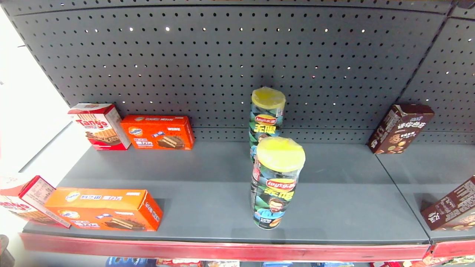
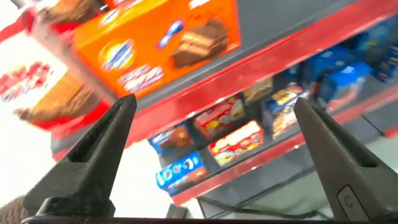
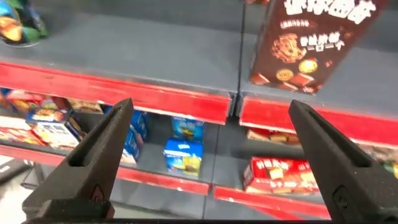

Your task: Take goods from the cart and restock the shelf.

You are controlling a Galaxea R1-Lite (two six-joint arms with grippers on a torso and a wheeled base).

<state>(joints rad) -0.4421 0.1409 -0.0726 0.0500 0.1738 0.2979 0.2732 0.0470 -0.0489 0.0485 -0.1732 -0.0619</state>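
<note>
left hand: spread wide, empty, facing the shelf front edge near the orange wafer box | right hand: spread wide, empty, near the brown biscuit box | shelf lies ahead of both hands, seemingly equally near

You face a dark grey shelf. Its back wall is dark metal full of small round holes, and little spots of light shine through some of them. A red strip runs along the front edge. To your right a thin post splits the back wall, and a second grey board starts just beside the first. Far to your left there is a very bright white glow. Under the red strip sits a lower shelf with its own red edge
</note>
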